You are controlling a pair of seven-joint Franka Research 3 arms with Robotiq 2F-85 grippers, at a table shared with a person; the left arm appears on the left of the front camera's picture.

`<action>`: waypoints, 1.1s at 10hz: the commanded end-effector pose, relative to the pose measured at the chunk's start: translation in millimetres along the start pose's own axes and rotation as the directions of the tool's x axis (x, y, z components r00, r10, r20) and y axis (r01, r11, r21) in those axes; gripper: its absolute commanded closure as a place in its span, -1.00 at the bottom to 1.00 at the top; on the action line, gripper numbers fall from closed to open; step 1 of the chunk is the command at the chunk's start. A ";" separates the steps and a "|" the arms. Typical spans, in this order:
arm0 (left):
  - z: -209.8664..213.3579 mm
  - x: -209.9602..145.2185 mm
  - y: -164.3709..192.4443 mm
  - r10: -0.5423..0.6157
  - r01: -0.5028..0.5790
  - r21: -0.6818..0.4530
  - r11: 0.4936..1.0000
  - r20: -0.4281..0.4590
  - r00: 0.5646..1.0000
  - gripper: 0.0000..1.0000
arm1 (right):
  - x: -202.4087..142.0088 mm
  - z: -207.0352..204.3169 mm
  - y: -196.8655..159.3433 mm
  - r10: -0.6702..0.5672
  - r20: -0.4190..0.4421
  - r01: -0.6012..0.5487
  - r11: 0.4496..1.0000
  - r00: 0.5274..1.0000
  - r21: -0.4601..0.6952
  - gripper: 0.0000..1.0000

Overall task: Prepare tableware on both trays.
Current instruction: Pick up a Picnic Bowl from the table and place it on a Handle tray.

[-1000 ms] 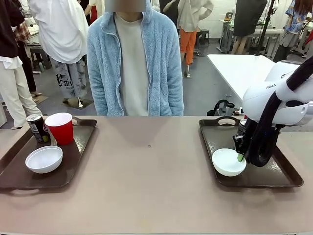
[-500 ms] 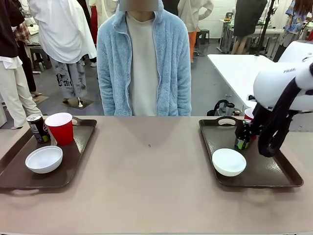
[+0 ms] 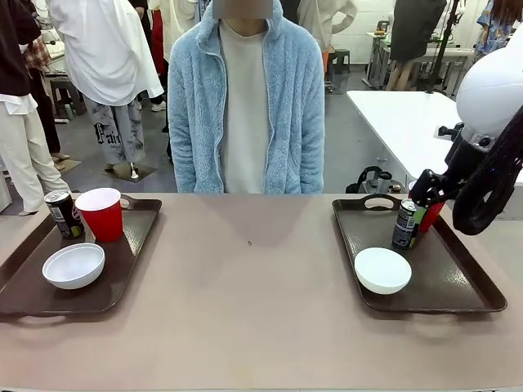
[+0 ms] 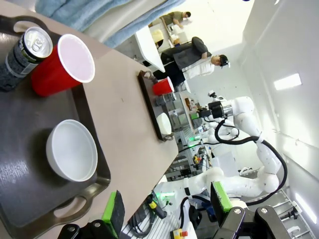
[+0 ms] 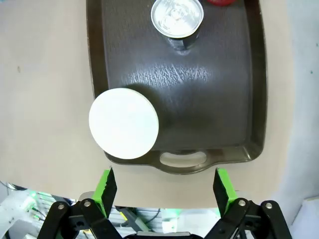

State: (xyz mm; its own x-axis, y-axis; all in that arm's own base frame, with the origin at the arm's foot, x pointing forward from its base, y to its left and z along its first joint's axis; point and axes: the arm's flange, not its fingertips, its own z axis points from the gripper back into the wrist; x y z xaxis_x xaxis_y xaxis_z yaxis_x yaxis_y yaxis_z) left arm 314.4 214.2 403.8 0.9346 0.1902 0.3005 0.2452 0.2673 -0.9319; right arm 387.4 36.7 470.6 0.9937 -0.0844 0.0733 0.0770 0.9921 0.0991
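Since a second ago the right arm is lifting up and away from the right tray [image 3: 458, 278], leaving the white bowl [image 3: 382, 270] it was touching sitting alone at the tray's near left corner. From its own wrist camera the right gripper [image 5: 166, 185] is hanging high above the tray's near rim, its fingers [image 5: 105, 186] spread wide apart and holding nothing. A black can [image 3: 404, 224] is standing upright toward the far part of that tray, just beyond the bowl, and a red cup [image 3: 431, 216] is standing right behind the can, partly hidden by it and by the arm.

On the left tray [image 3: 33, 290], at the table's left edge, a second white bowl [image 3: 73, 265] is resting near the near rim. A second red cup [image 3: 100, 214] is standing upright near the far rim, and a second black can [image 3: 63, 213] is standing just to its left, close against it.

In the left wrist view the left gripper [image 4: 166, 206] is hovering off the near end of the left tray, above its cut-out handle; its fingers [image 4: 114, 212] are standing wide apart with nothing between them.

A person in a light blue fleece jacket [image 3: 245, 98] is standing at the far edge of the table, between the two trays, arms down.
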 end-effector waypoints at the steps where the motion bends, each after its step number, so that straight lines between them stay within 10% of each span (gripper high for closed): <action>1: 1.9 0.6 -2.5 -0.005 0.006 -0.014 1.000 0.012 1.000 -0.84 | 2.3 -17.5 3.7 0.003 0.002 -0.003 1.000 1.000 0.009 -1.00; 11: 1.9 0.6 -2.5 -0.005 0.006 -0.014 1.000 0.012 1.000 -0.84 | 2.7 -13.6 1.7 0.004 -0.010 -0.004 1.000 1.000 -0.004 -1.00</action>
State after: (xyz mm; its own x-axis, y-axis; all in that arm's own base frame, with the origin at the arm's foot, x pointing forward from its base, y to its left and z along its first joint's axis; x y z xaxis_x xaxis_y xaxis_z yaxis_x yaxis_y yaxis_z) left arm 314.4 214.2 403.8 0.9346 0.1902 0.3005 0.2452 0.2673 -0.9319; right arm 391.3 39.4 457.7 0.9948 -0.0798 0.0635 0.0736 0.9928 0.0949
